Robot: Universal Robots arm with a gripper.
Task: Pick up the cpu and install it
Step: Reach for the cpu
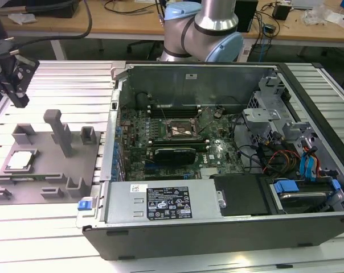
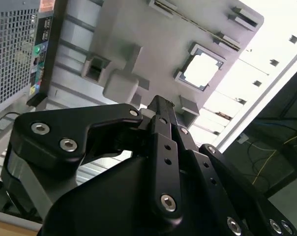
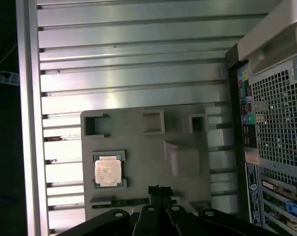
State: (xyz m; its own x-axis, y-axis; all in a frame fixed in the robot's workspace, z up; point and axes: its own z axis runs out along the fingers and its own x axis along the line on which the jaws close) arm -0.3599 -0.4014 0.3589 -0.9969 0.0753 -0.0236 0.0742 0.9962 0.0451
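You see the gripper [image 1: 19, 100] in the upper left of the exterior view, hanging above the slatted metal table [image 1: 64, 85] and touching nothing. In the first wrist view its fingers [image 3: 154, 192] are pressed together with nothing between them, and the second wrist view shows the same. The cpu [image 1: 21, 160] lies flat, its pale metal top facing up, in a square pocket of the grey fixture plate [image 1: 46, 149], at the lower left of the exterior view. The gripper stands higher in that frame than the plate and well apart from the cpu. In both wrist views the cpu [image 3: 108, 173] sits in its pocket beyond the fingertips. The open computer case [image 1: 217, 233] takes the centre and right of the exterior view, just beside the plate, and the dark socket frame [image 1: 186, 129] is near the middle of its board.
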